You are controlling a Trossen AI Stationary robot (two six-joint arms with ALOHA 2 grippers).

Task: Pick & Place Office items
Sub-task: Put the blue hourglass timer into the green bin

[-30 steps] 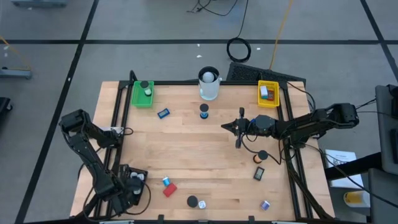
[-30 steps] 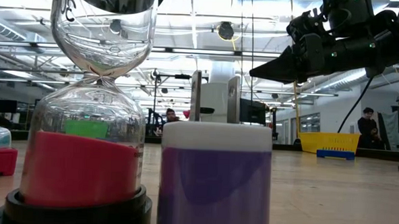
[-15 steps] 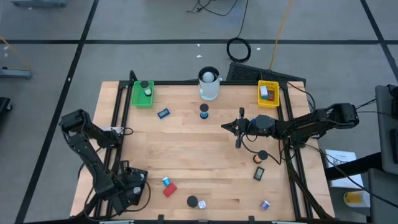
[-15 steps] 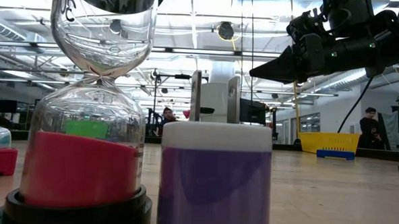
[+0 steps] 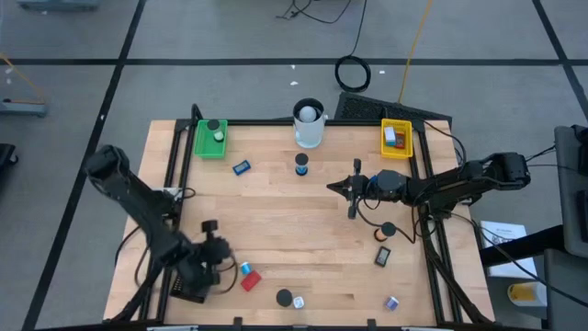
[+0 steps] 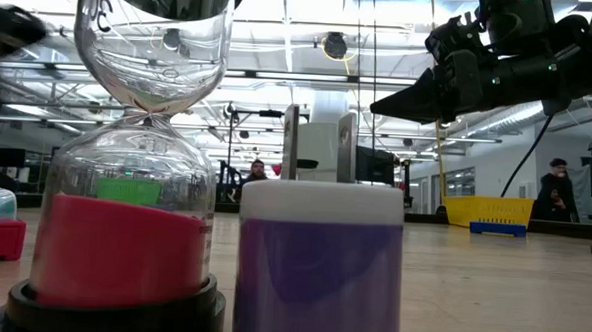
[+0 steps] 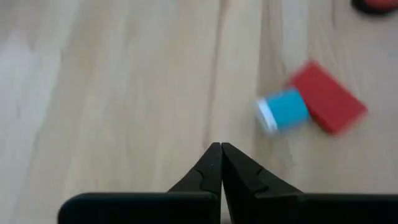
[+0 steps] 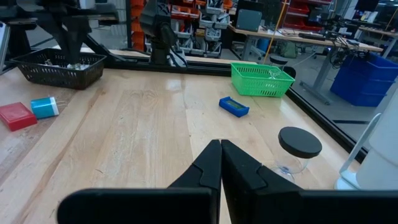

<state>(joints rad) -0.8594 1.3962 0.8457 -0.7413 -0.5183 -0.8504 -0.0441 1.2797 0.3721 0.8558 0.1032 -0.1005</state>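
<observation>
Office items lay just off my left gripper (image 7: 221, 149), fingers pressed together, empty, low over the table (image 5: 276, 221) nr the front-left: blue roll (image 7: 283, 110) touching red block (image 7: 328, 97) just ahead. My right gripper (image 5: 333, 187), also closed, hung mid-table.

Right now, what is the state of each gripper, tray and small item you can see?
left gripper: shut, empty, above the wood
right gripper: shut, empty
small blue cylinder: on its side, touching the red block
green mesh tray: upright
yellow tray: holds items
</observation>
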